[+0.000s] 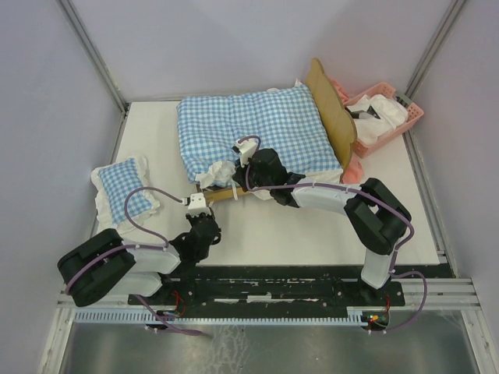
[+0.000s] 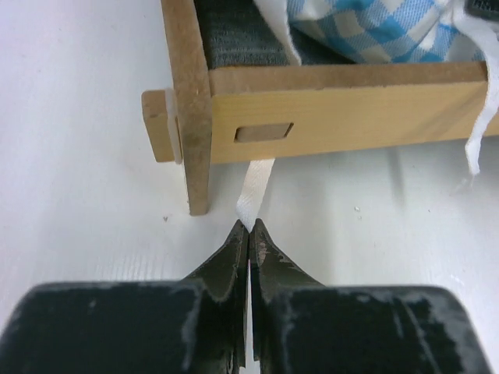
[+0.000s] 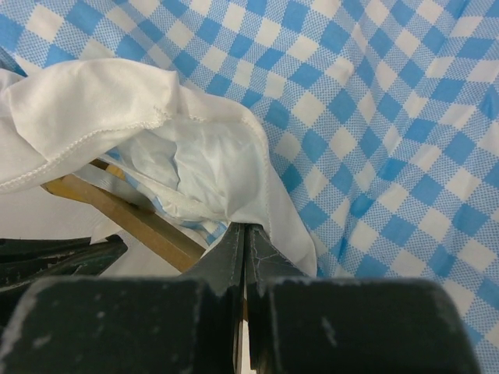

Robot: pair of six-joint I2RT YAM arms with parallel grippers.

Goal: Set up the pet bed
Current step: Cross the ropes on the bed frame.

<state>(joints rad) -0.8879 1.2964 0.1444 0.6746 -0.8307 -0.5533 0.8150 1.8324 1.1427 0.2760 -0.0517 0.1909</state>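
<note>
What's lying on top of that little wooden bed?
A blue-and-white checked cushion covers most of the pet bed. Its grey base shows only at one corner; the rest is hidden underneath.

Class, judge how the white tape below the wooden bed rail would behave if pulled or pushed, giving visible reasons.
Probably floppy: the white tape is a thin flat strip running from under the pet bed rail to the left fingers shut on it. Likely light, so pushing would buckle it. Pulling should draw it taut; its anchor is hidden.
</note>
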